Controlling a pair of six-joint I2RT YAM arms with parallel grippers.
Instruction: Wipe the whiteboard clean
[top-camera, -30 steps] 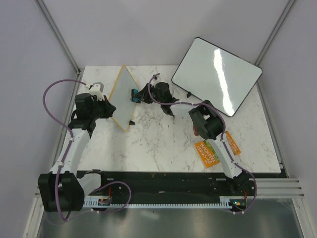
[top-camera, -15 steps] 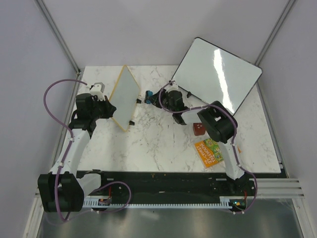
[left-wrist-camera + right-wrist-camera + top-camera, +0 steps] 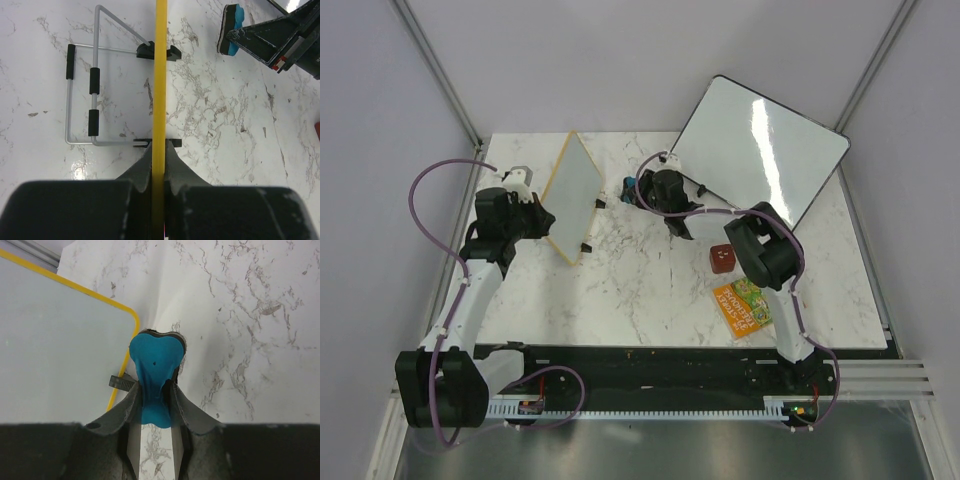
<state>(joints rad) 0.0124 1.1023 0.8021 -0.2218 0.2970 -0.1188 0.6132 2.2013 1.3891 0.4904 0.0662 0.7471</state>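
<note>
Whiteboard (image 3: 572, 196) pinched upright by left arm, eraser in right

The left arm is stretching from its base at the near left corner toward the far side of the table (image 3: 640, 290), with its wrist turning inward to the right. The left gripper (image 3: 159, 165) is clamping its fingers tight on the thin yellow frame, so the whiteboard is standing on edge at the far left of the table. Its small black feet are resting on the marble, and a wire stand (image 3: 92, 95) is sticking out behind it.

The right arm is rising from the near right corner, bending at a raised elbow and reaching back and leftward, low over the table. The right gripper (image 3: 155, 397) is partly closed, squeezing a blue eraser (image 3: 155, 365) between its fingers. The eraser is pointing at the whiteboard's pale face, near its rounded corner but apart from it.

A larger black-framed board (image 3: 760, 150) is leaning at the far right. A red-brown block (image 3: 722, 258) and a colourful packet (image 3: 745, 305) are lying beside the right arm.
</note>
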